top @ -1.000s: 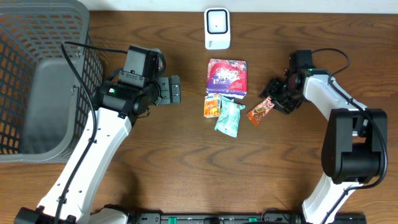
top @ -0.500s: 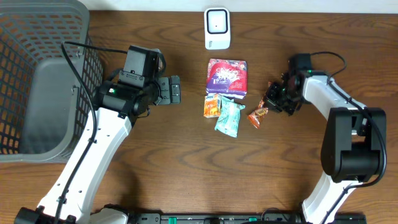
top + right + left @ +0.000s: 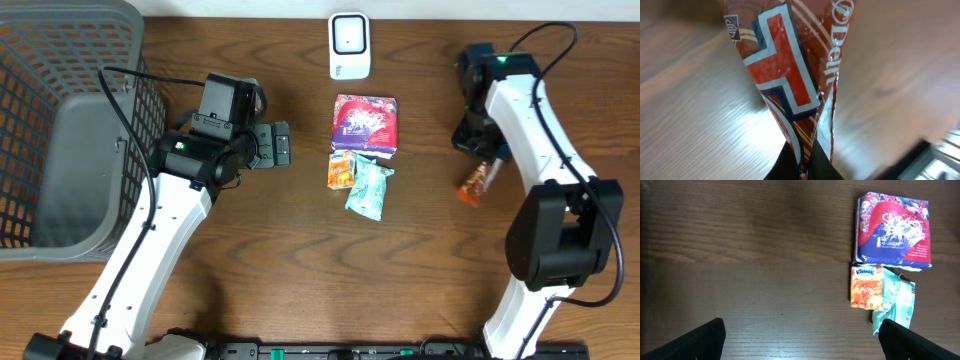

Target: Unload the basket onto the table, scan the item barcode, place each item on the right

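In the right wrist view, we see the snack wrapper (image 3: 785, 85) rising straight out of the right claw (image 3: 802, 159) and filling the middle of the frame. The right claw is pressed together on the narrow, crimped end of the wrapper, with one dark finger on each face. The long axis of the wrapper runs from the claw at the bottom edge toward the top edge, and the pack widens away from the grip. Its red, white and blue print faces the camera, with lettering along that axis. The bench (image 3: 900, 65) is blurred behind it; we cannot tell whether the free end touches it.

From overhead, the wrapper lies on a slant at the right side of the bench, with its free end toward the near left.

The left claw (image 3: 802, 340) is spread wide, holds nothing and touches nothing. Ahead of it lie the orange Kleenex pack (image 3: 866, 286) and the teal packet (image 3: 895, 302), touching each other, with the purple liner pack (image 3: 891, 227) just beyond them.

Farther back stands the white barcode scanner (image 3: 349, 45), well apart from the wrapper. The grey basket (image 3: 30, 60) occupies the far left.
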`<state>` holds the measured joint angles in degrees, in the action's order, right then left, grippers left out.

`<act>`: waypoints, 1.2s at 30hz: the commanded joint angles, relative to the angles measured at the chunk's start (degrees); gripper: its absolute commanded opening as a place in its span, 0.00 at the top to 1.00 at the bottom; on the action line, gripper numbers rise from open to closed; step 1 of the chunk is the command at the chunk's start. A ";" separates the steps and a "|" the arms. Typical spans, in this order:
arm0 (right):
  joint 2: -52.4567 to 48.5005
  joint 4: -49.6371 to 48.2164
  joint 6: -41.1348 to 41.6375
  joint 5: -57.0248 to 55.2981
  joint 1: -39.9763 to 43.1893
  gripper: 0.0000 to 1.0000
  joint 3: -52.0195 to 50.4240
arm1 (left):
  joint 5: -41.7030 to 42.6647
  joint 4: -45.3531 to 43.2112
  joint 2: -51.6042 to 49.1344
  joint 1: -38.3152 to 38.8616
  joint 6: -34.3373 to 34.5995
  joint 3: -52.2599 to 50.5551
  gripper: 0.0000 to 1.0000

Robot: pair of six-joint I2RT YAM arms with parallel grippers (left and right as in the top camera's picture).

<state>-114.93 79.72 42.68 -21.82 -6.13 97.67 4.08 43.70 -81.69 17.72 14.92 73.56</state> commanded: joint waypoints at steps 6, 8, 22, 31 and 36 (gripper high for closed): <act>-4.35 -0.15 7.76 -12.48 -0.50 0.98 -2.38 | -0.70 0.26 -0.31 -0.17 -0.52 0.76 0.02; -4.76 -0.24 6.51 -11.28 -0.85 0.88 -2.38 | -0.70 0.26 -0.31 -0.17 -0.52 0.76 0.02; -4.76 0.55 -7.37 -1.60 -1.09 0.01 -1.53 | -0.70 0.24 -0.31 -0.17 -0.52 0.76 0.02; -4.76 -1.53 0.55 -7.37 0.66 0.01 -5.75 | -0.70 0.26 -0.31 -0.17 -0.52 0.76 0.02; -4.76 -7.74 0.55 -7.45 1.05 0.01 -11.50 | -0.70 0.26 -0.31 -0.17 -0.52 0.76 0.02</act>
<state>-119.77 72.97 41.45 -27.24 -5.37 88.60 4.08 43.68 -81.69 17.74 14.92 73.56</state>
